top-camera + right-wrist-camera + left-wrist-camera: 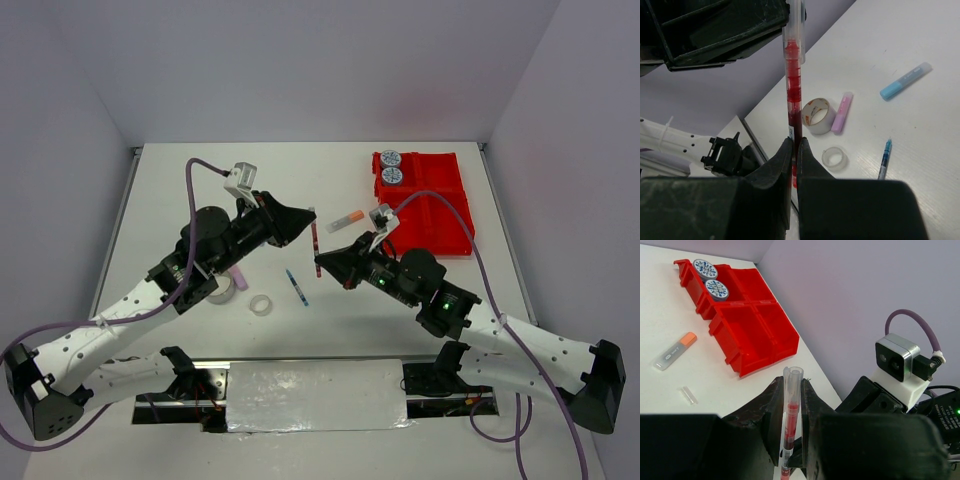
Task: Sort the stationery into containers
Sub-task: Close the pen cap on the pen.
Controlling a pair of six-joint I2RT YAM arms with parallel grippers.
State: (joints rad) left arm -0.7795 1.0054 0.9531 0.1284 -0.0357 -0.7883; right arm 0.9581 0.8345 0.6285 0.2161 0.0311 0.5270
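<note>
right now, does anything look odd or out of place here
The red pen is in mid-air, clamped at once by the left gripper and the right gripper, one at each end. A small clear piece, maybe a cap, lies loose beside the orange-capped stick.

Red pen [314, 233] held aloft; two blue-patterned discs [390, 158] in the far-left compartment of the red tray [446, 216].

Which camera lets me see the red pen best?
The right wrist view: the red pen stands long and close, clear top and red ink showing, its lower end in the right gripper. The left wrist view shows a shorter piece, pinched in the left gripper. The top view shows a thin red line.
</note>
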